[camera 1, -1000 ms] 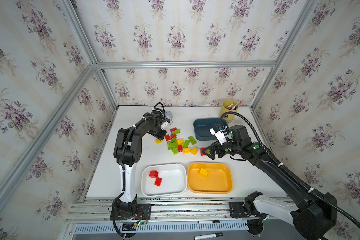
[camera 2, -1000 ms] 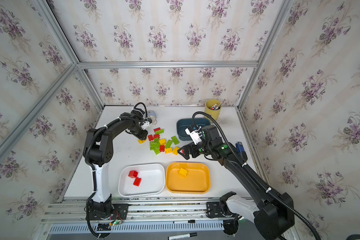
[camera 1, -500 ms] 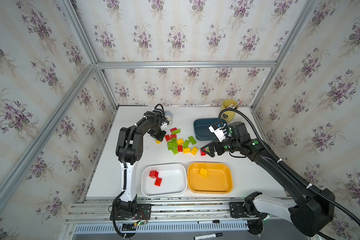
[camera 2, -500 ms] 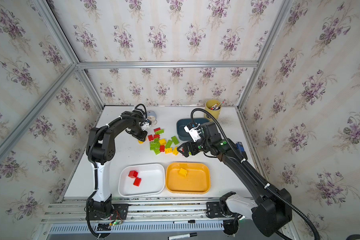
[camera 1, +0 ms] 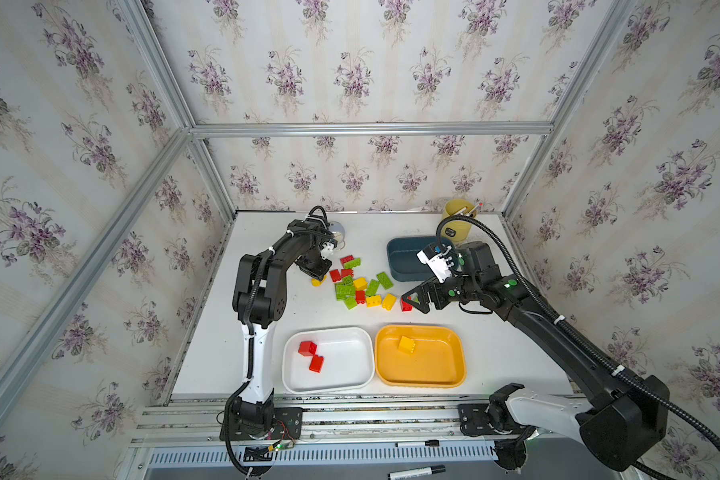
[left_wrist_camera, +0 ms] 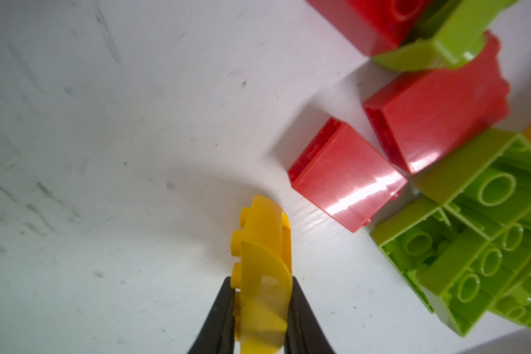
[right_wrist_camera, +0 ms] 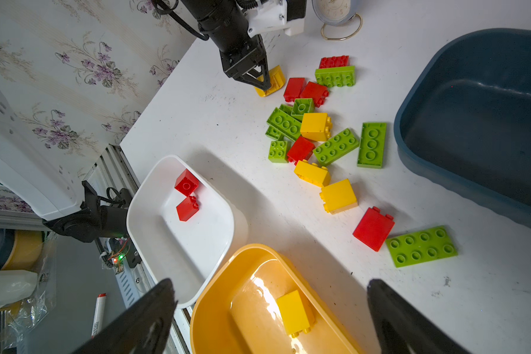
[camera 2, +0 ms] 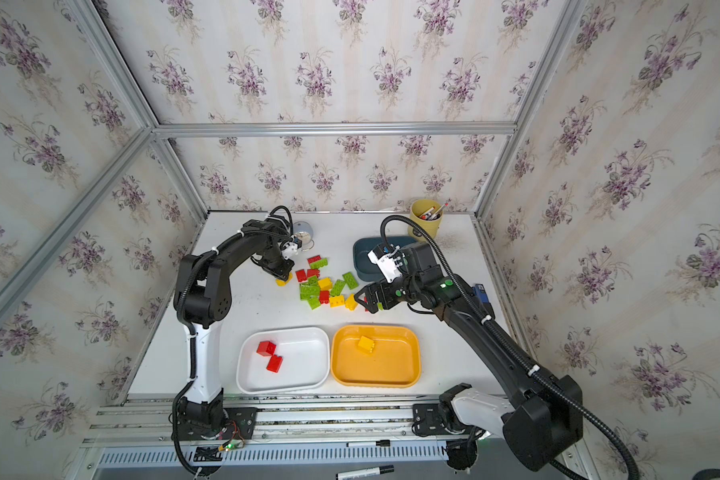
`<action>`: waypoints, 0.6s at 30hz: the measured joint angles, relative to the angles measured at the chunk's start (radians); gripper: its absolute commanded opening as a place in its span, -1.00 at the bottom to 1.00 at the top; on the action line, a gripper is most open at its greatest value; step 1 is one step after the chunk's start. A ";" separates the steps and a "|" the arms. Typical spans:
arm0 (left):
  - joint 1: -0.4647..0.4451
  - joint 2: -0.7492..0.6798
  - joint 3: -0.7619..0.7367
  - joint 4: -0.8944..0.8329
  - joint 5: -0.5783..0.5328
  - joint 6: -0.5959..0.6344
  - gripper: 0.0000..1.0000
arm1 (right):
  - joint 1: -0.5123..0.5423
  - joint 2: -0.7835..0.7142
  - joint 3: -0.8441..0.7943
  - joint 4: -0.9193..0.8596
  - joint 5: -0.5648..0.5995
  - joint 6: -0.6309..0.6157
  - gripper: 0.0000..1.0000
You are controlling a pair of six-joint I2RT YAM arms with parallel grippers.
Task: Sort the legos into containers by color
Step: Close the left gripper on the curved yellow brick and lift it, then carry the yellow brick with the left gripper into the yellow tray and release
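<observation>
- Left gripper [left_wrist_camera: 261, 286] is pinched down narrow on a yellow curved brick [left_wrist_camera: 265, 239], one finger against its studded face and one against the opposite face; the brick seems to rest on the table [camera 1: 267, 365] at the edge of the loose legos [camera 1: 360, 286], on the side away from the dark teal tray [camera 1: 395, 257]
- Right gripper [right_wrist_camera: 269, 283] stands spread wide and holds nothing; in both top views it hangs high over a red brick [right_wrist_camera: 373, 228] at the near edge of the pile; it does not touch
- These bricks look light, stiff and glossy; I would expect no give and some slip, most on that rounded back; flat opposing faces are the place to take hold, low enough that the piece cannot pivot
- White tray [camera 1: 285, 361] holds two red bricks; orange-yellow tray [camera 1: 460, 353] beside it holds one yellow brick; the teal one looks empty
- To my eye the yellow piece belongs in the orange-yellow tray, well apart from where it lies
</observation>
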 measured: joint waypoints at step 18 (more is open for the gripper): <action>-0.164 -0.465 -0.085 -0.119 0.086 -0.153 -0.70 | -0.005 -0.071 -0.085 0.021 -0.047 0.009 1.00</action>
